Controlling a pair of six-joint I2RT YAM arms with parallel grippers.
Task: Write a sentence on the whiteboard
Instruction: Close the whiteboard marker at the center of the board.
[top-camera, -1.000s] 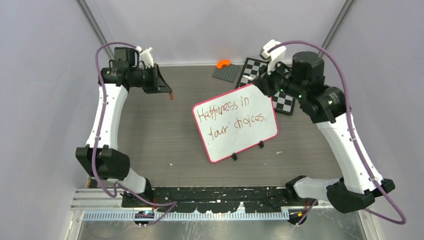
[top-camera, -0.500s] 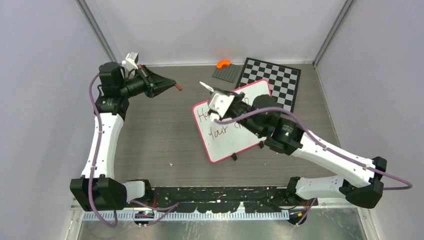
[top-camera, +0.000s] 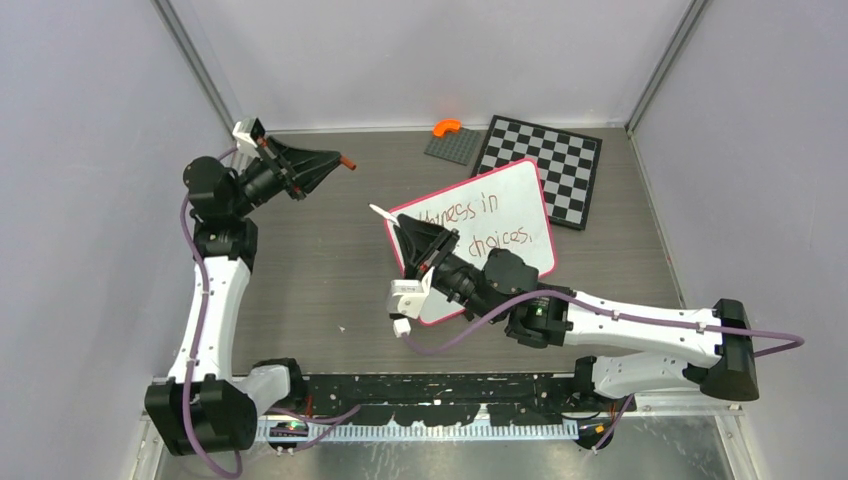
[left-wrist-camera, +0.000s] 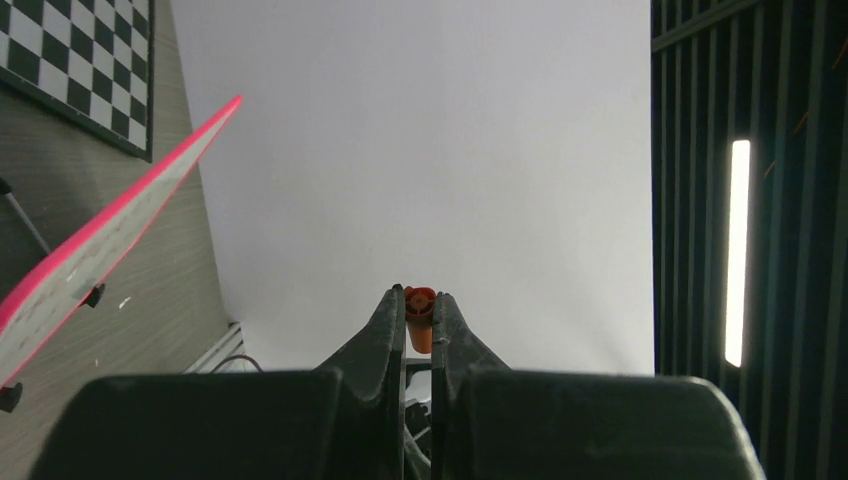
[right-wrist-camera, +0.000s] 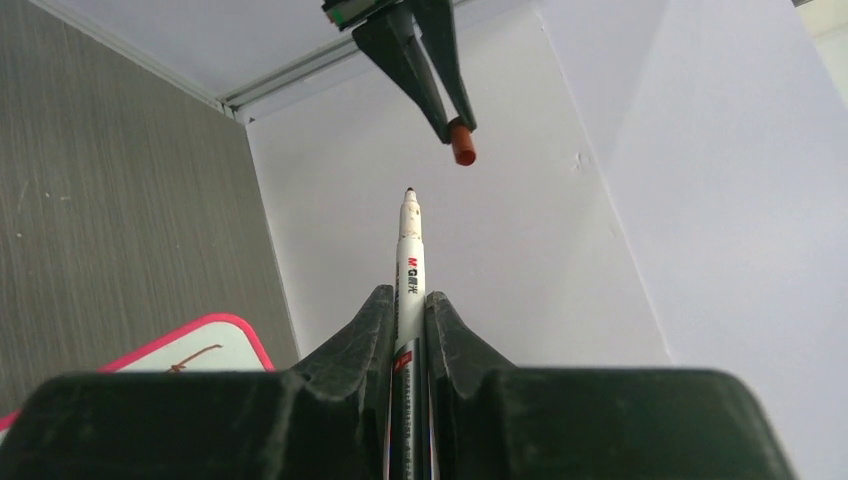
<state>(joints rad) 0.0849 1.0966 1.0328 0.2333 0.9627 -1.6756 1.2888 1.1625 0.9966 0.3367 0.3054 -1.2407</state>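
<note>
The whiteboard (top-camera: 522, 188), white with a pink frame, stands tilted on the table's middle; its edge (left-wrist-camera: 100, 240) and a corner (right-wrist-camera: 205, 345) show in the wrist views. The sentence (top-camera: 497, 239) is partly hidden by my right arm; "ness in" and "choices," show. My right gripper (top-camera: 399, 222) (right-wrist-camera: 408, 292) hovers over the board's left corner, shut on a white marker (top-camera: 380, 212) (right-wrist-camera: 409, 255) with its bare tip pointing at the left gripper. My left gripper (top-camera: 337, 160) (left-wrist-camera: 420, 300) (right-wrist-camera: 447, 118) is raised at the back left, shut on a red marker cap (top-camera: 348, 160) (left-wrist-camera: 420, 318) (right-wrist-camera: 461, 145). Tip and cap are apart.
A checkered chessboard (top-camera: 555, 160) (left-wrist-camera: 90, 60) lies behind the whiteboard at the back right. A grey plate (top-camera: 455, 148) with an orange piece (top-camera: 446, 127) sits at the back edge. Walls close in on three sides.
My right arm swung from the back right across the whiteboard to its back-left corner, marker now aimed at the left gripper. The left gripper turned and shifted, cap still held.
</note>
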